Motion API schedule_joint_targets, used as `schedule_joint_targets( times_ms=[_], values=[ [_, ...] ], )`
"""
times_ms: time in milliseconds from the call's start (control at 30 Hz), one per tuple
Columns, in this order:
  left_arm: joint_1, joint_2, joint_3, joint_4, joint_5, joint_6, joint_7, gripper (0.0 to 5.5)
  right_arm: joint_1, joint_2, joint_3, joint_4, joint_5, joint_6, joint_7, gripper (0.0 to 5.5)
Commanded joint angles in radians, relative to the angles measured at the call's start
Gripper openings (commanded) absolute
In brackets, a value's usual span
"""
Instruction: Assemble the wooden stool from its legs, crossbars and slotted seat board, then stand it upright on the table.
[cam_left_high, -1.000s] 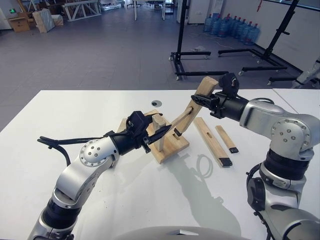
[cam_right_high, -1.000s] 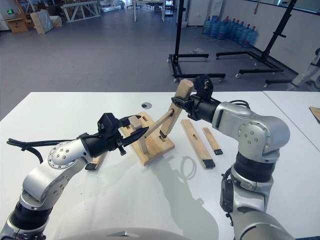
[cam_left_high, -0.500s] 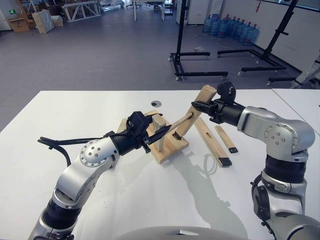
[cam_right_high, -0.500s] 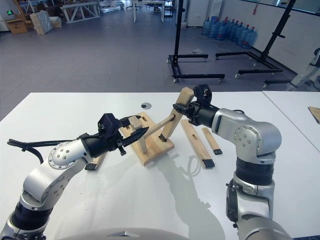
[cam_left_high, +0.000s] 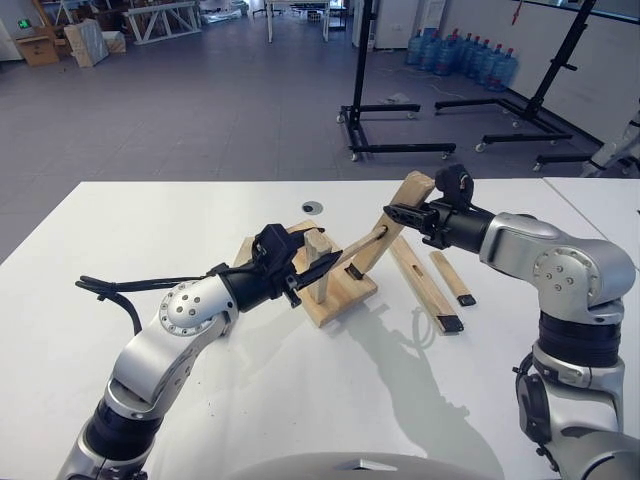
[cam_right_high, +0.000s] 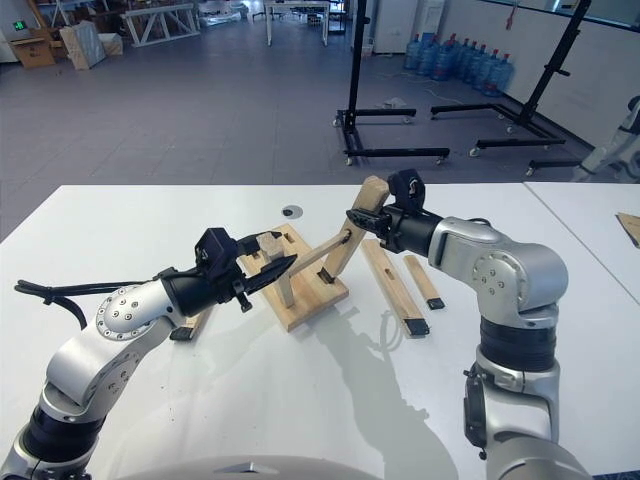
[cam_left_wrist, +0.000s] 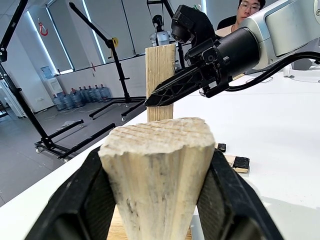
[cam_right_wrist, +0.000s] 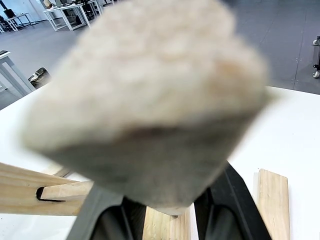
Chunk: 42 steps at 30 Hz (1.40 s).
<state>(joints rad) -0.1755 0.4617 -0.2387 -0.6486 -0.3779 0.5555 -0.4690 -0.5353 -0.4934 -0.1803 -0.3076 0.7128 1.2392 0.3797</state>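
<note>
The slotted seat board lies flat near the table's middle. An upright leg stands on it, and my left gripper is shut on that leg. In the left wrist view the leg's end sits between the two fingers. My right gripper is shut on a second leg, held tilted just right of the board. A crossbar runs from this leg down toward the upright one. In the right wrist view the held leg's end is close up, with the crossbar below it.
A loose leg and a short crossbar lie on the table right of the board. Another wooden piece lies under my left forearm. A round hole sits in the table behind the board. Black stands are on the floor beyond.
My right gripper has lowered the tilted leg and its crossbar toward the seat board, mostly in the first half second. The left gripper and its leg have stayed put.
</note>
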Motion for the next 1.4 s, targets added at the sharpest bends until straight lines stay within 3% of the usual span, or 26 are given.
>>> schedule_joint_targets(
  times_ms=[33, 267, 500, 700, 1000, 1233, 1400],
  values=[
    [0.034, 0.013, -0.072, 0.069, 0.035, 0.067, -0.014, 1.99, 0.034, 0.073, 0.114, 0.009, 0.104, 0.046, 0.128, 1.0],
    [0.035, 0.012, -0.073, 0.068, 0.034, 0.067, -0.015, 1.99, 0.013, 0.16, 0.033, 0.046, 0.13, 0.083, 0.063, 1.0],
    [0.031, 0.01, -0.071, 0.071, 0.035, 0.068, -0.015, 1.99, 0.051, 0.107, 0.114, 0.028, 0.061, 0.1, 0.066, 1.0],
    [0.036, 0.008, -0.071, 0.068, 0.04, 0.068, -0.007, 1.99, -0.022, 0.079, 0.065, 0.046, 0.098, 0.18, 0.08, 1.0],
    [0.033, 0.003, -0.075, 0.074, 0.044, 0.063, -0.006, 1.99, -0.008, 0.164, 0.108, 0.128, 0.03, 0.216, 0.027, 1.0],
    [0.031, -0.006, -0.085, 0.073, 0.046, 0.063, 0.005, 1.99, -0.065, 0.128, 0.27, 0.296, -0.081, 0.143, 0.089, 1.0],
    [0.036, -0.004, -0.085, 0.074, 0.044, 0.058, 0.01, 1.99, 0.078, -0.032, 0.515, 0.243, -0.208, -0.02, 0.188, 1.0]
  ],
)
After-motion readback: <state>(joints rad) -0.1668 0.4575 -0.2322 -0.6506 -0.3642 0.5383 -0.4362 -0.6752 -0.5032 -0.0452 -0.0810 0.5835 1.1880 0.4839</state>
